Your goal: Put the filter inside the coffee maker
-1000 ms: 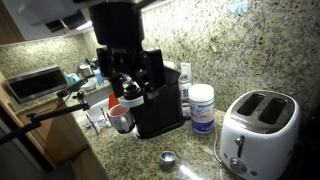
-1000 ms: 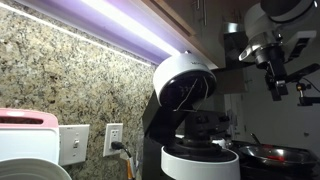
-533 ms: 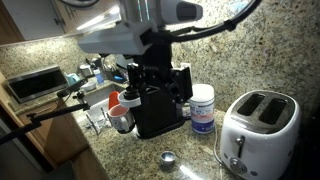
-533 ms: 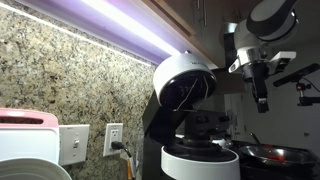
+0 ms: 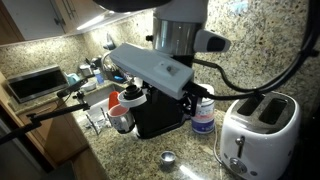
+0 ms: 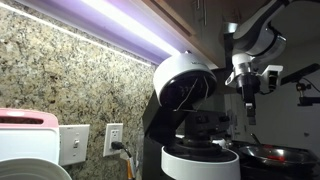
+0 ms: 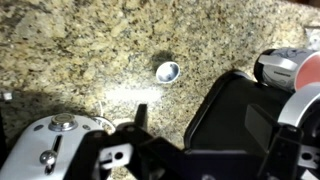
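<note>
The hand (image 6: 248,112) is swinging clear of the coffee maker (image 5: 155,120) and is now overlooking the untaken filter (image 7: 168,71) at upper centre — its opening I cannot tell

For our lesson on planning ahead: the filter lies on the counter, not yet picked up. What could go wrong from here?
The filter is small and round, so the jaws could nudge it away on the granite counter. It lies close to the toaster and the coffee maker; a descending arm might bump either.
</note>
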Robot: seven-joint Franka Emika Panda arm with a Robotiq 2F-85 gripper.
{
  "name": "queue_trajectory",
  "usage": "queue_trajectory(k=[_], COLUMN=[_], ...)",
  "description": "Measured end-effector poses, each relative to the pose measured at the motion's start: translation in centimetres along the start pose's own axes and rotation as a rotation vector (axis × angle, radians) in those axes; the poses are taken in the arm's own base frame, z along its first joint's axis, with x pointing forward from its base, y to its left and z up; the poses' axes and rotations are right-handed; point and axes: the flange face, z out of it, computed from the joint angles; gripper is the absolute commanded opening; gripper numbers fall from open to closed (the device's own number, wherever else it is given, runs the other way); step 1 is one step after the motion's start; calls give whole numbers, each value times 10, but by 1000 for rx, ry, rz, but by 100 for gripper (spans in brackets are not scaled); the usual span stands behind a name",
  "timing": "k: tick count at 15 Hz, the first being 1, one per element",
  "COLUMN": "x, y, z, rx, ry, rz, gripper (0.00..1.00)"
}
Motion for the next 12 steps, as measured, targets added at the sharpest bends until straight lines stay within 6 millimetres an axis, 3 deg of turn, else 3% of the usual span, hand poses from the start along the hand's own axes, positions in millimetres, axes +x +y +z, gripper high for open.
queue_trajectory(k=[4,12], x=[-4,-3], y=[19,18], z=[-10,-10], rx=[67,68], ry=[74,75], rz=[35,34], gripper=[100,100])
